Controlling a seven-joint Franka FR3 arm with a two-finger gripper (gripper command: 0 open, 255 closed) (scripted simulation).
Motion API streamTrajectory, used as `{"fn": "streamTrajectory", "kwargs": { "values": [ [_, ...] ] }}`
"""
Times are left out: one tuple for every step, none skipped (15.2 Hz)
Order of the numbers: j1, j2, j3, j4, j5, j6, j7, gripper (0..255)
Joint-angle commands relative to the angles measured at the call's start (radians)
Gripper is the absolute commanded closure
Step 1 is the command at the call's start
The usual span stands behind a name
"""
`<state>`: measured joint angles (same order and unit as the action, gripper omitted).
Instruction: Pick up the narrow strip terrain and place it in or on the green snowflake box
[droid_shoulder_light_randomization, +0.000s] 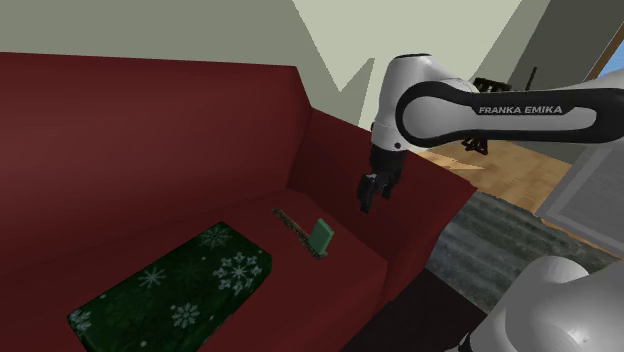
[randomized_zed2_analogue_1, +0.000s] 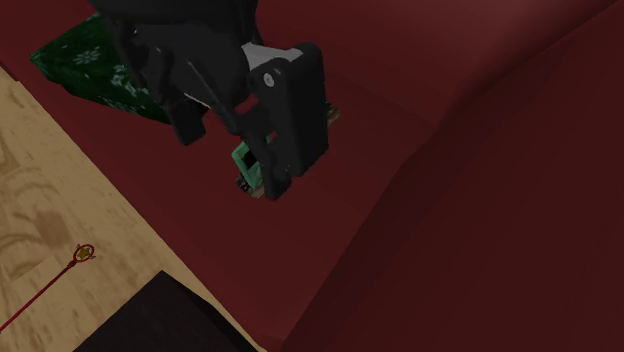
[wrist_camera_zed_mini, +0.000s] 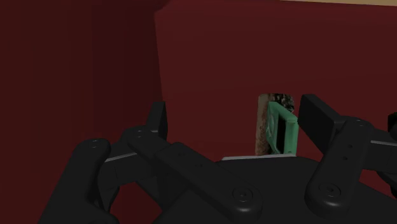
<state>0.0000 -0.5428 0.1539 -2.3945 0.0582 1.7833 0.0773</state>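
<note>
**1. Materials / shapes.** The narrow strip terrain (droid_shoulder_light_randomization: 296, 232) is a thin, flat, long slat w/ a mottled brown-grey top. A small green frame (droid_shoulder_light_randomization: 321, 237) stands upright at its near end. The green snowflake box (droid_shoulder_light_randomization: 175, 288) is low and rectangular, dark green w/ a white snowflake print. The gripper (droid_shoulder_light_randomization: 371, 193) is matte black, on a glossy white arm (droid_shoulder_light_randomization: 470, 108) marked FRANKA EMIKA.

**2. Surface / room.** Work surface = seat of a dark red sofa (droid_shoulder_light_randomization: 140, 140), plain, no visible weave. The strip lies flat on the seat, near the box on the shoulder view's right, apart from it. Beyond the armrest are a wood floor (droid_shoulder_light_randomization: 520, 165), a grey rug (droid_shoulder_light_randomization: 500, 235) and pale walls.

**3. Jaws.** Spread wide, clasping nothing. The gripper hangs over the seat close to the strip's frame end.

**4. View differences.**
- Wrist view: fingers (wrist_camera_zed_mini: 316, 114) stand apart. Strip and frame lie beyond and between them, nearer one finger. The mottled texture is plainest here.
- Second exterior view: gripper seen close up, w/ the frame behind it and a corner of the box past it. Also a small red-and-gold item (randomized_zed2_analogue_1: 84, 253) on the floor and a dark block (randomized_zed2_analogue_1: 150, 320).
- Shoulder view: gives the full box outline and strip length.
</note>
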Motion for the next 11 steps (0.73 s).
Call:
{"fn": "streamTrajectory", "kwargs": {
  "values": [
    [0.003,0.063,0.019,-0.001,0.008,0.071,0.022,0],
    [0.004,0.097,0.027,0.007,0.009,0.1,0.031,0],
    [0.004,0.132,0.035,0.017,0.009,0.128,0.04,0],
    [0.004,0.168,0.042,0.028,0.009,0.156,0.049,0],
    [0.004,0.204,0.05,0.04,0.008,0.183,0.059,0],
    [0.005,0.241,0.057,0.054,0.006,0.208,0.069,0],
    [0.005,0.278,0.064,0.069,0.002,0.233,0.079,0],
    [0.005,0.315,0.071,0.085,-0.002,0.257,0.089,0],
    [0.005,0.353,0.077,0.103,-0.007,0.279,0.1,0],
    [0.006,0.391,0.083,0.121,-0.013,0.301,0.111,0],
    [0.007,0.429,0.088,0.142,-0.019,0.321,0.122,0]
  ]
}}
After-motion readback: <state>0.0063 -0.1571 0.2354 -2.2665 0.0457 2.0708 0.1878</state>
